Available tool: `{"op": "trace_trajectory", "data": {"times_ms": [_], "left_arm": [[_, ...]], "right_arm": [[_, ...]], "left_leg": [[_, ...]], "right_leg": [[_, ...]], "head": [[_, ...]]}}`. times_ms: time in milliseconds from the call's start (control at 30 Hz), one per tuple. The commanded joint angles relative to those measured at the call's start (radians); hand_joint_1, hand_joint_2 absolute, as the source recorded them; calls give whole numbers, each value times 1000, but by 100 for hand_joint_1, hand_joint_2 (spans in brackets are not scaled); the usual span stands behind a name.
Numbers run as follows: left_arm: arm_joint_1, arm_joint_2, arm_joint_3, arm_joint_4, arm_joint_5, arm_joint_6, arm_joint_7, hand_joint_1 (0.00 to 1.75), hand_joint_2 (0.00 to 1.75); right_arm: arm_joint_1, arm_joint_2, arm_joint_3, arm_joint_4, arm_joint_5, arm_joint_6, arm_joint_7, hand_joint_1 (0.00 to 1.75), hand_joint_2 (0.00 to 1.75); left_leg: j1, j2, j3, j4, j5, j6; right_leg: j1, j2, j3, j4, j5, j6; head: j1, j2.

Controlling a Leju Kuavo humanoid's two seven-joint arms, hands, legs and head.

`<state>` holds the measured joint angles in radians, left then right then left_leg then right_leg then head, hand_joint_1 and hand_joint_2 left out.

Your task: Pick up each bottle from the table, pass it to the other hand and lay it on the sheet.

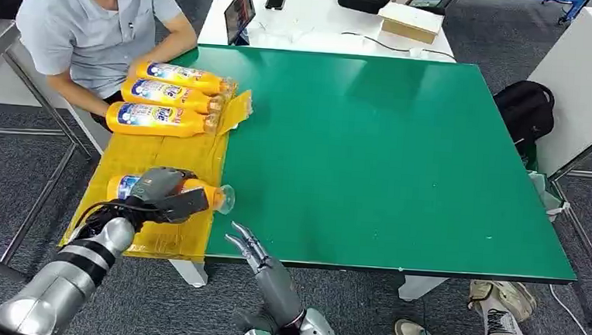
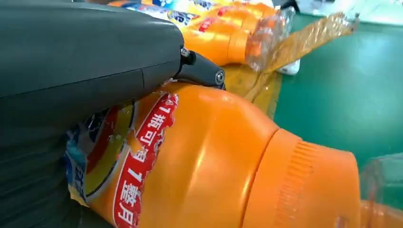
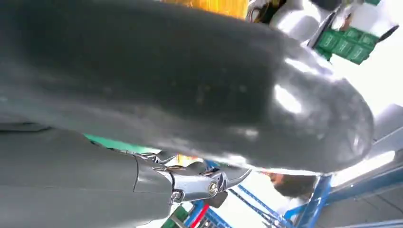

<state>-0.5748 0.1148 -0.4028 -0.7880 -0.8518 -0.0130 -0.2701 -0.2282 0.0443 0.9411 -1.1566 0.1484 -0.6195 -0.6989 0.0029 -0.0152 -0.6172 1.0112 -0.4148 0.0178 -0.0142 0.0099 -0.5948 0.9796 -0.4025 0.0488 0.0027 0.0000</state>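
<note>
Orange plastic shows under the left robot hand (image 1: 163, 193), which grips a bottle (image 1: 206, 194) on its side in the air above the yellow sheet (image 1: 162, 155) at the near-left corner of the green counter (image 1: 402, 158). The bottle's clear cap points toward the bare green surface and reaches just past the sheet's edge. In the left wrist view the thick grey thumb lies over the bottle's (image 2: 214, 166) shoulder, across its torn red and blue label, and the bottle's ribbed orange neck runs toward the clear cap.

Farther back on the sheet, three more bottles (image 1: 165, 97) lie side by side, touching one another, caps pointing the same way as the held one. A person in a grey shirt (image 1: 92, 23) sits just behind them at the counter's far-left corner.

The right robot hand (image 1: 248, 246) hangs at the counter's near edge, beside the sheet's corner, with its fingers apart and nothing in them.

A black backpack (image 1: 525, 112) rests on the floor to the right of the counter, and a shoe (image 1: 502, 297) shows near the front right.
</note>
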Motion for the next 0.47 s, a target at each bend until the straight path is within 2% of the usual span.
{"op": "trace_trajectory", "data": {"times_ms": [33,133,200,300,467], "left_arm": [[-94,-140,37,304,179,-168,-33,0,175],[-73,-158,45,300,232,-227,-95,0,175],[-52,-166,48,277,264,-257,-142,0,175],[-23,-182,76,254,342,-332,-148,0,175],[-18,-182,75,243,345,-329,-150,0,175]], "right_arm": [[-41,22,11,42,-24,48,1,0,0],[-39,23,9,44,-25,51,1,0,0],[-38,23,8,47,-27,51,1,0,0],[-35,21,5,50,-30,57,1,0,0],[-35,22,6,52,-29,56,1,0,0]], "left_leg": [[0,-2,2,-1,1,0],[-1,-5,5,-2,1,1],[-1,-2,6,-3,1,1],[-1,-2,3,-1,0,1],[-1,-4,3,-1,0,1]], "right_leg": [[0,-4,3,-1,0,-1],[0,-7,7,-2,0,-1],[0,-5,8,-3,0,-1],[0,-6,5,-1,-1,-1],[-1,-7,6,-2,-1,0]], "head": [[0,0],[0,0],[0,0],[0,0],[0,0]]}}
